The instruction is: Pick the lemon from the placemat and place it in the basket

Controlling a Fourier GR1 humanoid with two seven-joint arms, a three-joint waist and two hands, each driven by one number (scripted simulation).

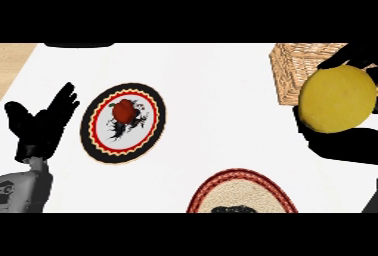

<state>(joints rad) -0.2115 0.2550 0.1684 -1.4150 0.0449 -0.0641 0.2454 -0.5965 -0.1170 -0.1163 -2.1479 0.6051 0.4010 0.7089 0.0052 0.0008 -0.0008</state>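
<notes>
We see a white surface (221, 100), with a pale wooden strip (15, 55) at its far left. Our right hand (343, 147) curls round the round yellow lemon (338, 99) beside the woven wicker basket (295, 65), far right. Our left hand (40, 125) rests spread, left.

the lemon (338, 99) hides much of the right hand (344, 148) and basket (291, 65); the placemat (244, 190) is cut off below.

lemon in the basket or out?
Out. The right hand curls round the lemon, held up off the placemat, overlapping the basket wall in view rather than sitting inside it.
</notes>
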